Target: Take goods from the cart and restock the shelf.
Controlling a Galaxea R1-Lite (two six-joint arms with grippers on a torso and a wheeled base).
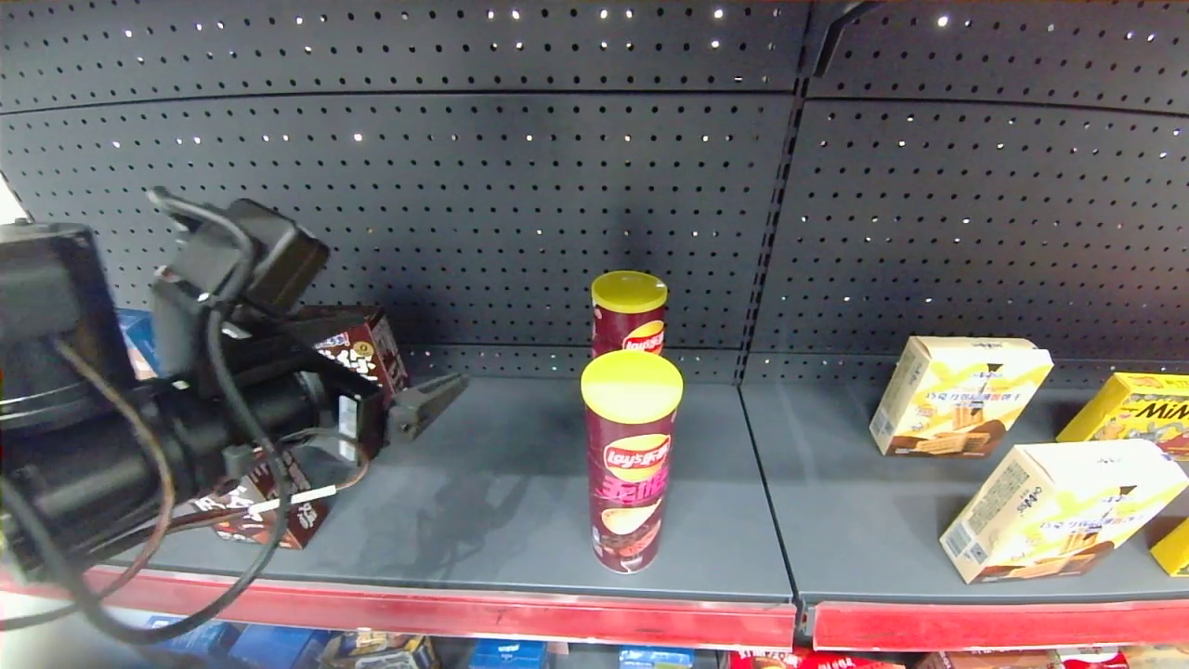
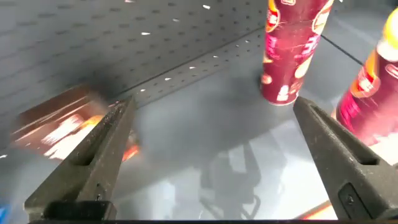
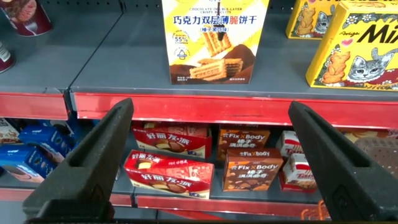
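Perforated dark back panel [image 1: 464, 186] behind a grey shelf [image 1: 483, 502] with a red front strip [image 1: 446, 609]. The shelf runs in two bays that meet at a seam right of centre.

Left arm [image 1: 139, 437]: it lies over the left end of the shelf. In the left wrist view the left hand [image 2: 214, 106] is spread wide with nothing between its two fingers [image 2: 102, 158]. Bare shelf lies under it, well apart from the canisters.

Right hand [image 3: 209, 109]: also spread wide and holding nothing. It sits in front of the red strip and faces the right bay and the lower shelf [image 3: 186, 199].

Two cream wafer boxes stand in the right bay, one at the back [image 1: 957, 395] and one tilted near the front edge [image 1: 1059, 509]. Two yellow boxes are at the far right, one at the back [image 1: 1138, 413] and one cut off by the frame [image 1: 1172, 548].

Two chip canisters, maroon with yellow lids, stand upright in the middle of the shelf. The front one [image 1: 631, 462] is near the edge and the rear one [image 1: 629, 314] is directly behind it, close to the back panel.

Two brown boxes are at the left end. One [image 1: 367, 348] is behind the arm and one [image 1: 269, 516] is at the front, partly hidden by it.

The lower shelf holds two red boxes [image 3: 168, 177], two small brown boxes [image 3: 252, 169] and blue packs [image 3: 34, 155]. The number of blue packs cannot be told.
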